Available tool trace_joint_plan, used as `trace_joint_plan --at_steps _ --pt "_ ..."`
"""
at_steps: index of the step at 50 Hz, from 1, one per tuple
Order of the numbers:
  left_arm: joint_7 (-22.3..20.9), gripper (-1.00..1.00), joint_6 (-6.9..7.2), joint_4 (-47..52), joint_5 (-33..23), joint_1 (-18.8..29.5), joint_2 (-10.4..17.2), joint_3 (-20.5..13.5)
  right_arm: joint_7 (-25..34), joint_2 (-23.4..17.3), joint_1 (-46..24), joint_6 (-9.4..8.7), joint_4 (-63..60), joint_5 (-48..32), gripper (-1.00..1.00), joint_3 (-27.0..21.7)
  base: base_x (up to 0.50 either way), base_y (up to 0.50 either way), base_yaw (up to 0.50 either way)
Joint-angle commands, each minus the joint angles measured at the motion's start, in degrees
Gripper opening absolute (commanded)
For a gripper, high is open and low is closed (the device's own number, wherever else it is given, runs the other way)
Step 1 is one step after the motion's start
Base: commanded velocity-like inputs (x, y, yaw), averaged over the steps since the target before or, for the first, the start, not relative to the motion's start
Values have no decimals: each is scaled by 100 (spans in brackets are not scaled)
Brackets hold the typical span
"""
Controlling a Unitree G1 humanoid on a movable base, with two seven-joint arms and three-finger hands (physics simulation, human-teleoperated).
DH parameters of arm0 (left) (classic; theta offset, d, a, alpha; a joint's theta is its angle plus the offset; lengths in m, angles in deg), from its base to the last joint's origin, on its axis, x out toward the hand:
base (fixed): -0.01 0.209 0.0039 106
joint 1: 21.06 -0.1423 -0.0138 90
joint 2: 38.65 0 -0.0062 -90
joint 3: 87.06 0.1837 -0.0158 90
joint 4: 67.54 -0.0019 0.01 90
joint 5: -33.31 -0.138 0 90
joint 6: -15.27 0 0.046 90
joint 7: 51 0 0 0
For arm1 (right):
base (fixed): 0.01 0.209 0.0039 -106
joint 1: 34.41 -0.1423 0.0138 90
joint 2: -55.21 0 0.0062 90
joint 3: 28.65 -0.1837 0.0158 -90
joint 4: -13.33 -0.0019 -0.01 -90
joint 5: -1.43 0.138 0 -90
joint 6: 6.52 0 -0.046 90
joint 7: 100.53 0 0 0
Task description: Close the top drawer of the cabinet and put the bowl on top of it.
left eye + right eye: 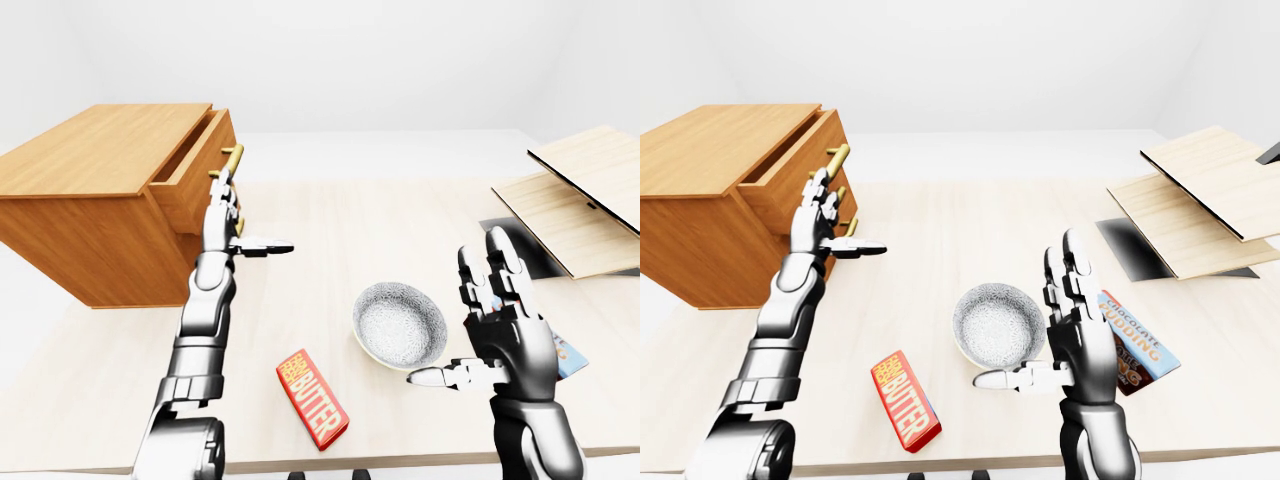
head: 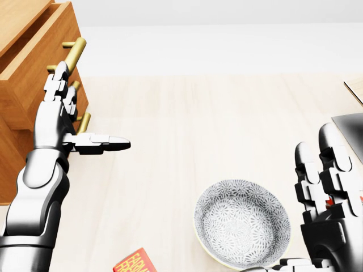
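1. On the pale wooden tabletop, low and right of centre in the head view, sits the round, glazed-looking bowl. It is upright and empty, with a fine grey-and-white floral pattern inside.
2. I judge the bowl rigid, smooth, probably slippery and breakable, yet light enough for one hand. The safest hold looks like a pinch across the rim, thumb inside and fingers on the outer wall.
3. The robot's silver-and-black right hand stands just right of the bowl. Its fingers are spread and upright and it grips nothing. Whether it touches the bowl, I cannot tell.
4. The top drawer of the light-brown wooden cabinet juts out, well apart from the bowl. Its front looks stiff and should slide under a flat push, so pressing the panel beside the brass bar handle suits better than gripping.
5. The left hand is opened flat against that drawer front, thumb out sideways, and it holds nothing. Contact is unclear.
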Motion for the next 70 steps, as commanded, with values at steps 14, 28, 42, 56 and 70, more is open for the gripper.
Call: trace_joint_plan --at_steps 14,28,42,56,70 --pt "18 100 0 -402 442 104 332 -207 -46 -19 -54 47 108 -41 100 31 0 0 0" --pt "48 100 0 -136 572 6 406 -292 -45 -22 -12 103 107 -51 100 50 0 0 0" --pt "49 100 0 100 660 -66 470 -351 -54 -27 19 151 116 -71 100 80 0 0 0" --pt "87 100 0 212 788 -133 592 -470 -67 -37 55 195 126 -95 100 129 0 0 0" --pt "102 100 0 164 884 -135 692 -541 -91 -52 30 193 147 -105 100 144 0 0 0"
